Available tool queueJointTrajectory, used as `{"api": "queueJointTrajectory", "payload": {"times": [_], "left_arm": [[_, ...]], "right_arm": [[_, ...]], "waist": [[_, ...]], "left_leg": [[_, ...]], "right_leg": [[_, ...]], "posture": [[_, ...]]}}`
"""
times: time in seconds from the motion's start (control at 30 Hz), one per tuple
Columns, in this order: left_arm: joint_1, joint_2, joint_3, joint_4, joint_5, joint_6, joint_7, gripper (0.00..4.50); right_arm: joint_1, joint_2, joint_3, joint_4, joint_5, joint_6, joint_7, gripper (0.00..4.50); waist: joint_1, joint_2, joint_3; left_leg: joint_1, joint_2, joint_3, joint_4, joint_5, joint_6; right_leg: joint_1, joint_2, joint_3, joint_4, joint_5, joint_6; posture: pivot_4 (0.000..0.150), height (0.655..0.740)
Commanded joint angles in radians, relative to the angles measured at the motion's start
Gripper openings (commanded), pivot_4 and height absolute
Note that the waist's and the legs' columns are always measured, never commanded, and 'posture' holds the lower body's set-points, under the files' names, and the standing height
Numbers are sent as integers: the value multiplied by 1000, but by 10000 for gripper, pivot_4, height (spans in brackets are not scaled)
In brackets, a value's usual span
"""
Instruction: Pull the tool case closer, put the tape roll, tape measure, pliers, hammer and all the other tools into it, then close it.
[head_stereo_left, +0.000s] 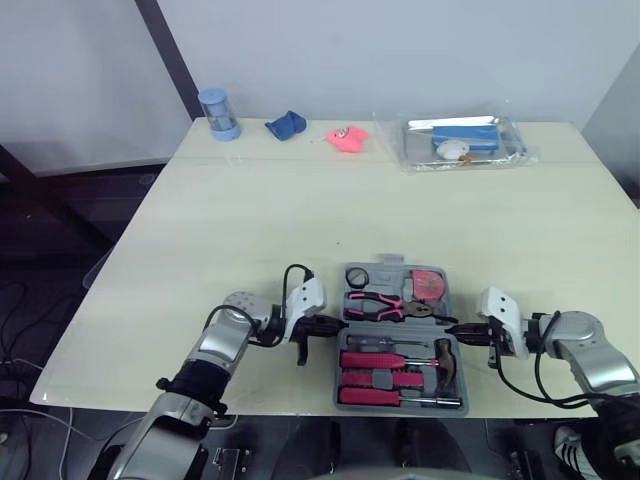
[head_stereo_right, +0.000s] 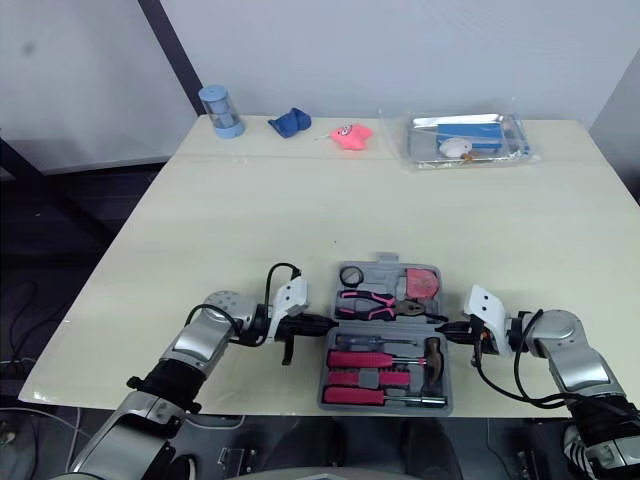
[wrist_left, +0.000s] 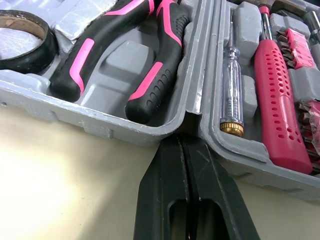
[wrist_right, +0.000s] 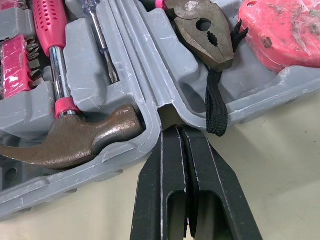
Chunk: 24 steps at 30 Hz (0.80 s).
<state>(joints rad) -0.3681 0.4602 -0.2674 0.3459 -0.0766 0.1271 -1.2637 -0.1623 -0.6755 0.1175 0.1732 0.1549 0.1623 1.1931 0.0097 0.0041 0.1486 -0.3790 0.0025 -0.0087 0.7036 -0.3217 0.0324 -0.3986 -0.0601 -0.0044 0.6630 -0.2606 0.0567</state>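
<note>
The tool case (wrist_left: 90, 122) lies open and flat on the table (head_stereo_left: 300, 220), close to the table's near edge, with one hand at each end of its hinge line.

The left hand (wrist_left: 184, 142) is at the case's left side. Its two black fingers are pressed together with nothing between them, and their tips sit in the notch where the two halves of the case meet. The right hand (wrist_right: 175, 131) is at the case's right side in the same way: fingers closed on each other, gripping nothing, tips at the hinge notch.

In the far half of the case, the tape roll (head_stereo_left: 358, 276) lies in the left corner. The pliers (head_stereo_left: 378, 303), with pink and black handles, lie beside it, their steel head pointing toward the right end. The pink tape measure (head_stereo_left: 430, 285) sits in the far right corner, and a black strap (wrist_right: 215, 107) hangs over the case wall there.

In the near half, the hammer (wrist_right: 75, 137) has its brown head at the right end, just beside the right hand's tips. A pink-handled screwdriver (wrist_left: 280, 100) and a clear-handled screwdriver (wrist_left: 231, 85) lie lengthwise along this half.

Well beyond the case, along the table's far edge, stand a blue cylinder (head_stereo_left: 218, 113), a blue object (head_stereo_left: 286, 124), a pink object (head_stereo_left: 347, 137) and a clear packet (head_stereo_left: 465, 140).
</note>
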Motion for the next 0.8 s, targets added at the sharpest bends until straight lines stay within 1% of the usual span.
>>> {"api": "queueJointTrajectory", "payload": {"times": [0.03, 0.47, 0.63, 0.8], "left_arm": [[17, -16, -35, -50, -11, 6, -10, 0], [4, -11, -20, -6, 3, -20, 14, 0], [-3, 29, 30, 19, 4, -76, 47, 0], [20, 79, 64, -30, -35, -69, 30, 0]], "right_arm": [[-21, 27, 16, -23, 12, -39, 0, 533], [-5, 22, 8, -32, 10, -43, 2, 533], [29, -23, -44, -54, 23, -43, -8, 533], [59, -63, -99, -55, 44, -54, -20, 533]], "waist": [[-1, 0, 0], [-2, 0, 0], [3, 0, 0], [1, 0, 0]], "left_leg": [[0, 0, 0, 0, 0, 0], [0, 0, 0, 0, 0, 0], [0, 0, 0, 0, 0, 0], [0, 0, 0, 0, 0, 0]], "right_leg": [[0, 0, 0, 0, 0, 0], [0, 0, 0, 0, 0, 0], [0, 0, 0, 0, 0, 0], [0, 0, 0, 0, 0, 0]], "posture": [[1500, 7400], [1500, 7400], [1500, 7400], [1500, 7400]]}}
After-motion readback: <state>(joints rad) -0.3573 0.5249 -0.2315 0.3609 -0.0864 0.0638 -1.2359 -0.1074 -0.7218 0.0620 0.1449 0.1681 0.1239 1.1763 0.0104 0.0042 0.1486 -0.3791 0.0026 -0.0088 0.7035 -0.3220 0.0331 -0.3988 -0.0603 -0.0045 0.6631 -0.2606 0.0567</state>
